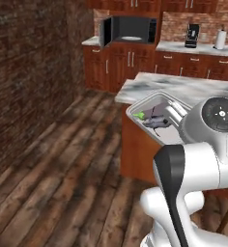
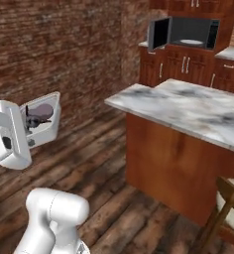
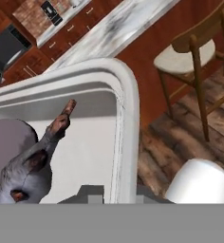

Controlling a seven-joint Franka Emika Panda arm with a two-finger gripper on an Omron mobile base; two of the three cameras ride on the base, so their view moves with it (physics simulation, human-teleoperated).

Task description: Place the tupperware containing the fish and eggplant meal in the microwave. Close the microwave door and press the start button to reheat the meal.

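**Tray aloft, microwave far off**

The pale translucent rectangular tupperware (image 1: 157,120) – grey fish and purple eggplant meal (image 2: 38,115) inside – rides tilted in the gripper (image 3: 119,197), pinched at its rim. The grey steel microwave (image 1: 130,30) sits at 12 o'clock, door (image 2: 159,32) open. Advice: level the tray, skirt the marble island (image 2: 188,106).

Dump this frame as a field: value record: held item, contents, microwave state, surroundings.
held item: tupperware, carried in the air beside the marble-topped island
gripper: shut on the tupperware rim, hidden behind the wrist in the base views
contents: fish and eggplant meal, grey and purple lumps, one green bit
microwave: across the room, cavity with white turntable plate visible
microwave door: swung open to the left
tray pose: tilted, steeply so in the right base view
surroundings: wooden chair by the island
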